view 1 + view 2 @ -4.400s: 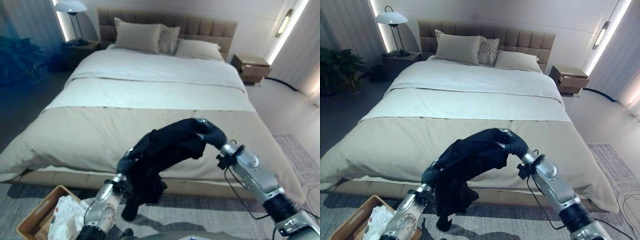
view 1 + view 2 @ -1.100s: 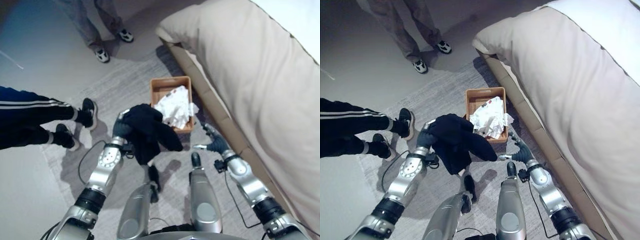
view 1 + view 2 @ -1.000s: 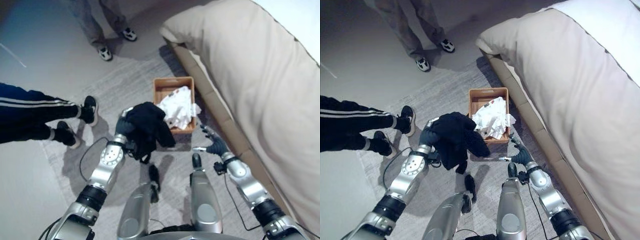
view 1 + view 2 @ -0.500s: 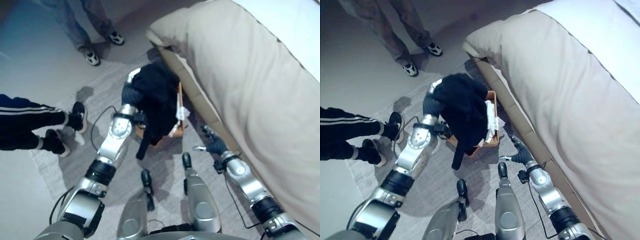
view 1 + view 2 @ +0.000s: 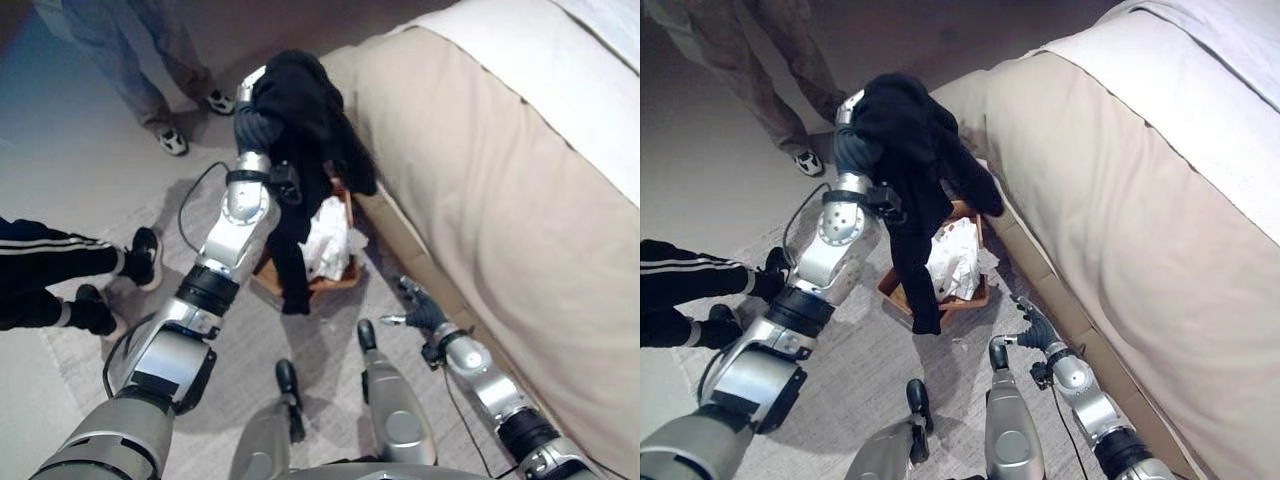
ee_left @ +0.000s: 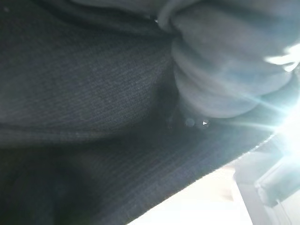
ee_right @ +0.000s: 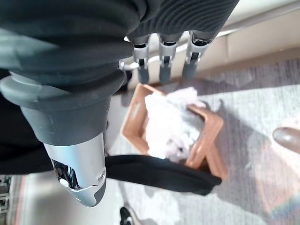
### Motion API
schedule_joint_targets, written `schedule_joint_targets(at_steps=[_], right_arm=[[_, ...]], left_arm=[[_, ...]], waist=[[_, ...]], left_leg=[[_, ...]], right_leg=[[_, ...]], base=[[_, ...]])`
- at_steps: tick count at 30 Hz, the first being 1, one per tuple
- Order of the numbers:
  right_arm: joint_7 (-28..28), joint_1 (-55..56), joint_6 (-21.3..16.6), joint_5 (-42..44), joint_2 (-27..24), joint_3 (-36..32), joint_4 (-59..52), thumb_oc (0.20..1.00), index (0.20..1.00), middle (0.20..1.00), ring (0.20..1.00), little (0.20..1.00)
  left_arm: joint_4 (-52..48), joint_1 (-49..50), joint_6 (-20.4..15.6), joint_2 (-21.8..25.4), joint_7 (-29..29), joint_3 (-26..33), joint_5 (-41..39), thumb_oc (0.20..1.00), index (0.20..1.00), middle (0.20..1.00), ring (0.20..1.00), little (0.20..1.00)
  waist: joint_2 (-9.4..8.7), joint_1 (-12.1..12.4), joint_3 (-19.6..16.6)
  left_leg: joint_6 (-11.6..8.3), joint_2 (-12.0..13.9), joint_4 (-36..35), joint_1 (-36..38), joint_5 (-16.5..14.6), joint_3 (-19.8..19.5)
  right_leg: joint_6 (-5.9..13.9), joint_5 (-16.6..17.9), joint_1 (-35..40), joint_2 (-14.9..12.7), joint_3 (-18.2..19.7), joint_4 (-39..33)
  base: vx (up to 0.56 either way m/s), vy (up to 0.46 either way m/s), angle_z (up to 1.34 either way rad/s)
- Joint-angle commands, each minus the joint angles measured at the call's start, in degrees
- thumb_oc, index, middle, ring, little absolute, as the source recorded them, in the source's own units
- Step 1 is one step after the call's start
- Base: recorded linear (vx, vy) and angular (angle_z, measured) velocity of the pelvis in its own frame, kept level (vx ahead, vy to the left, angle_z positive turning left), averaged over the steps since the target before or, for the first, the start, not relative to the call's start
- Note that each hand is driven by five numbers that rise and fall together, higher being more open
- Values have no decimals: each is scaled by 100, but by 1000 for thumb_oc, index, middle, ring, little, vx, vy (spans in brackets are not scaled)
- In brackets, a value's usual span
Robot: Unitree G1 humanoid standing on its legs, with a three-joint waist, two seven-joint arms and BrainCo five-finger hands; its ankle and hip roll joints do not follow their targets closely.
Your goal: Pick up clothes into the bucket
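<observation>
Left robot hand [image 5: 262, 92] is raised high at about 11 o'clock in the head views, wrapped under a black garment [image 5: 305, 120] that drapes over it and hangs down in a long tail; with the fingers buried in the cloth, I cannot tell whether they are curled or straight. The left wrist view shows dark ribbed fabric pressed close. That hanging tail drops in front of a brown basket [image 5: 971, 294] on the grey rug [image 5: 200, 360], at roughly 12 o'clock from the robot's feet and just beside the bed [image 5: 520, 200]. White crumpled clothes [image 5: 328, 240] lie inside the basket. Right robot hand [image 5: 420, 312] sits low at about 4 o'clock, near the bed's base, its fingers relaxed and spread, holding nothing; in its wrist view the straight fingers [image 7: 162, 68] point toward the basket. Two people's legs and shoes [image 5: 165, 140] stand at 9 to 11 o'clock on the floor [image 5: 60, 150].
</observation>
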Motion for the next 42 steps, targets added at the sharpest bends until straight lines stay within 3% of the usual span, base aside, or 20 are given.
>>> schedule_joint_targets(at_steps=[1, 20, 42], right_arm=[[-63, 72, -126, 207, 50, 105, -63, 1000, 1000, 1000, 1000, 1000], [-5, 134, 16, 256, -14, 2, 245, 1000, 1000, 1000, 1000, 1000], [66, 255, 105, 135, 37, -21, 673, 1000, 1000, 1000, 1000, 1000]], left_arm=[[37, -785, -493, 4, 131, 103, 73, 200, 200, 200, 200, 200], [342, -1918, -628, 365, 282, -96, -346, 200, 200, 200, 200, 200], [551, -2340, -596, 695, 395, -138, -444, 200, 200, 200, 200, 200]], waist=[[-130, 84, -197], [-69, 72, -478], [-28, 128, -790]], left_leg=[[16, 42, 631, -59, -672, -20], [-2, 69, 232, 452, -605, 16], [-46, 96, -175, 888, -499, 64]], right_leg=[[405, 171, 66, -396, 157, -77], [523, 177, 396, -429, -21, -154], [573, 196, 688, -413, -161, -320]], base=[[6, 11, -6], [14, 2, -2], [0, 0, 0]])
